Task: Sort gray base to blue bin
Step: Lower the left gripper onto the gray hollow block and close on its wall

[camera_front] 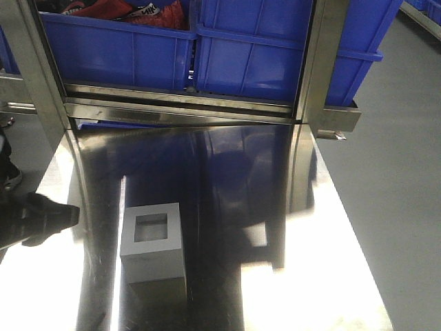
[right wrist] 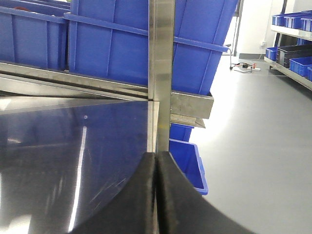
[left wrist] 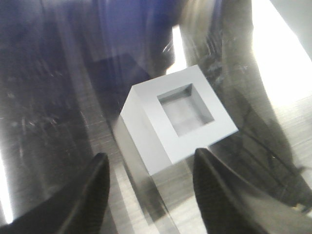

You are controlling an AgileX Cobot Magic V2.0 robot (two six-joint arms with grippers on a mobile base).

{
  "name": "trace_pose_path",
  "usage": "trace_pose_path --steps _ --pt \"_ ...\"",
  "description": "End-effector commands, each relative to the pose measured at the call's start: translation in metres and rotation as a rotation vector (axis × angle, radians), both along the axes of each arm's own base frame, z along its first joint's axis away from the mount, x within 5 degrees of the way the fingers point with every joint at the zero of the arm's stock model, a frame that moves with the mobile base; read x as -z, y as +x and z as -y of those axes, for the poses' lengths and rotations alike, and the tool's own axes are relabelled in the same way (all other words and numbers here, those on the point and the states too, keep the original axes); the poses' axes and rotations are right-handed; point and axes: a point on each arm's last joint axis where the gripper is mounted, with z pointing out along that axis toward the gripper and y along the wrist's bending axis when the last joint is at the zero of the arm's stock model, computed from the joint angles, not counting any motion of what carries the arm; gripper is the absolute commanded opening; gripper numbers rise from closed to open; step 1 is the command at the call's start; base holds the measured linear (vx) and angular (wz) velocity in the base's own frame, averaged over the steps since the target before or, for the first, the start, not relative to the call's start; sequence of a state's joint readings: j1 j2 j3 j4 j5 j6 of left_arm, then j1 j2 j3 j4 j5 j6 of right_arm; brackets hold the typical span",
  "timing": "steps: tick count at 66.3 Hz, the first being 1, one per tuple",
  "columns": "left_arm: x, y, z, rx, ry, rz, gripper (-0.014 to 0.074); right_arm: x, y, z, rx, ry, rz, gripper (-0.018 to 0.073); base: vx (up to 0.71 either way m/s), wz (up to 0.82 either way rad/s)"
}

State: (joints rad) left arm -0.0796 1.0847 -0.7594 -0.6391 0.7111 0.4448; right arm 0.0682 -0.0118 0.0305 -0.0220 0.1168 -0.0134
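Steel tabletop [camera_front: 331, 276] carries the gray base [camera_front: 152, 241], left claw [left wrist: 150, 161] spread near it, right claw [right wrist: 157, 161] pressed together.

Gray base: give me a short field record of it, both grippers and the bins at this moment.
gray base: on the steel table, recess facing up, not gripped
left gripper: open, still above and to the left of the base
right gripper: shut, holding nothing
blue bins: on the rack behind the table, base not in them
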Motion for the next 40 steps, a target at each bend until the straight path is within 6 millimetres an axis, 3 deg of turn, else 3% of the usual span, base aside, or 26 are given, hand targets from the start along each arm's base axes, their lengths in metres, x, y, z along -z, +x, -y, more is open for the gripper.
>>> trace_pose_path --steps 1,18,40 --pt "-0.012 0.020 0.006 -0.002 -0.040 0.035 0.0381 -0.003 0.000 0.000 0.003 -0.012 0.077 -0.0009 0.00 0.00" --pt "-0.011 0.048 0.047 0.093 0.004 -0.025 0.0381 -0.003 0.000 0.000 0.003 -0.012 0.077 -0.0009 0.00 0.00" --pt "-0.016 0.062 0.079 -0.001 0.121 -0.066 0.0381 -0.003 0.000 0.000 0.003 -0.012 0.077 -0.0009 0.00 0.00"
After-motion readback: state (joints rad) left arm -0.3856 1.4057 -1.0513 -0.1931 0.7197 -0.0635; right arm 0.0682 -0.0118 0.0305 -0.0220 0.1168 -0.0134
